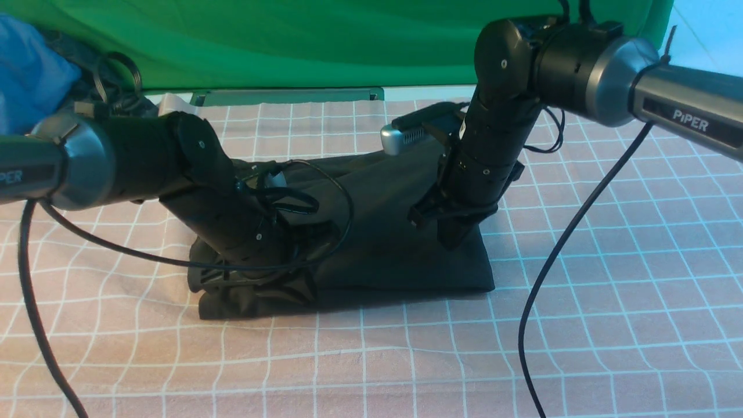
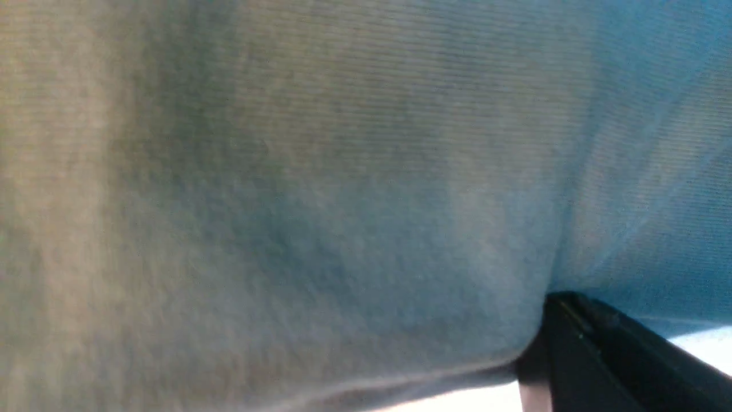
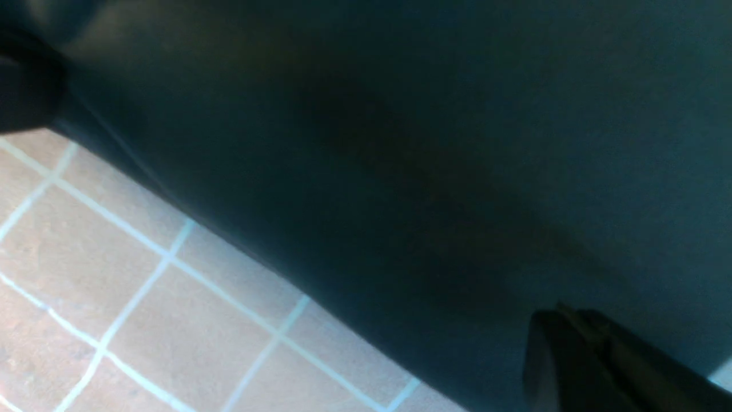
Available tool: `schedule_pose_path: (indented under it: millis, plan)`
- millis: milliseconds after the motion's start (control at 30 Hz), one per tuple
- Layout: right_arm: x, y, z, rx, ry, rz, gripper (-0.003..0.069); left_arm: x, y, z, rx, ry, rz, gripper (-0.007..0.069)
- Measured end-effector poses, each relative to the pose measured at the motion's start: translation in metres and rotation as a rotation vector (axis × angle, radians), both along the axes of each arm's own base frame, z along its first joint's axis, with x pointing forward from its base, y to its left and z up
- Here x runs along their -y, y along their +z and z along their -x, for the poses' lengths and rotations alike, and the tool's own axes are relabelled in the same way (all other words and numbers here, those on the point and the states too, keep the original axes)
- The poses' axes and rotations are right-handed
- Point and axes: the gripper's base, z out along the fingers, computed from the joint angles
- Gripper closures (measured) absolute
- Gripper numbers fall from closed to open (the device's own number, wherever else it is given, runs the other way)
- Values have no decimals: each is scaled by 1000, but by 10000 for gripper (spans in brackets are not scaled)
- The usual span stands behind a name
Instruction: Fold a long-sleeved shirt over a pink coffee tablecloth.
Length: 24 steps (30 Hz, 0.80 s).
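Shirt (image 1: 383, 232): black, long-sleeved, already folded into a compact bundle, lying at the centre of the tablecloth (image 1: 580, 325), the pink one with the white grid. Placed mid-cloth so both my arms reach it equally.

Left gripper (image 1: 255, 278): clenched, low at the bundle's 8 o'clock corner, where the fabric bunches and wrinkles. Whether it pinches a layer or only presses down, I cannot tell; my left wrist camera sits too near the cloth and shows only blurred weave.

Right gripper (image 1: 455, 235): clenched, tip down above the bundle's 3 o'clock side, near its straight edge. My right wrist camera shows dark fabric meeting pink squares, so I judge I am hovering near that edge.

Cables (image 1: 557, 255): trailing over the tablecloth from both arms.

Judgement: folding nearly complete; wrinkled 8 o'clock corner wants tidying.
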Motion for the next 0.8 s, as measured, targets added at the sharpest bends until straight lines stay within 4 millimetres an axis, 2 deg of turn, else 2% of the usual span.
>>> schedule_pose_path:
  millis: [133,200,300,333,367,433,500,633,700,767,800]
  plan:
    - [0,4,-2,26,2,-3,622,-1,24,1,71,-6,4,610]
    - [-2,20,-9,104,2,-21,622,-7,63,-5,215,20,6,610]
    - [-2,41,-17,187,-10,-54,622,-21,101,-17,347,91,-6,610]
    - [-2,43,-18,194,-11,-57,622,-21,102,-18,353,93,-8,610]
    - [-1,54,-22,240,-22,-80,622,-32,114,-26,393,133,-18,610]
    - [1,61,-27,275,-32,-95,622,-43,119,-37,416,172,-27,610]
    - [4,64,-30,290,-43,-101,622,-53,117,-49,418,196,-39,610]
    - [10,65,-32,290,-55,-95,622,-59,95,-67,387,163,-78,610]
    - [11,65,-33,290,-57,-92,622,-58,73,-75,358,78,-119,610]
    - [12,65,-34,289,-59,-92,622,-58,62,-79,349,35,-136,609]
    - [13,64,-33,282,-58,-88,622,-58,48,-84,339,-3,-154,602]
